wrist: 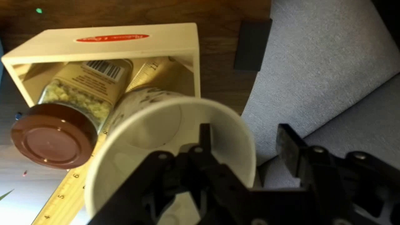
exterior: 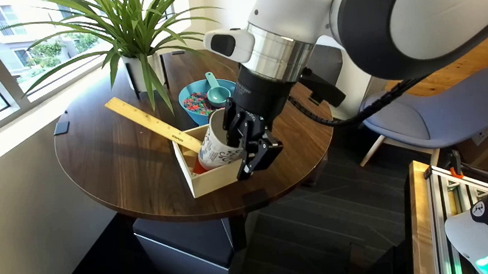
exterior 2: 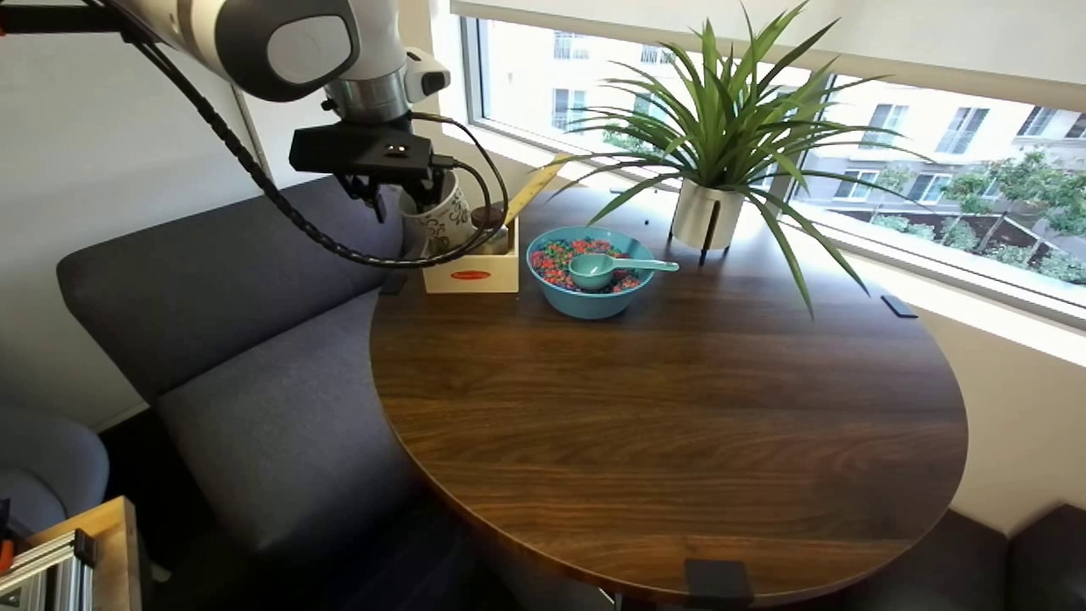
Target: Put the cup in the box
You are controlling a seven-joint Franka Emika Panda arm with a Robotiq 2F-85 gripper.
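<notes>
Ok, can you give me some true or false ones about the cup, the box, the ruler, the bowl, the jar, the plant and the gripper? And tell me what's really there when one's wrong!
1. The cup is at least partly inside the box. True.
2. The ruler lies completely inside the box. False: one end sticks out past the box.
3. A scoop rests in the blue bowl. True.
4. The jar has a green top. False: its lid is brown.
5. The gripper is entirely outside the cup. False: one finger is inside, the other outside.
6. The plant stands on the round table. True.
</notes>
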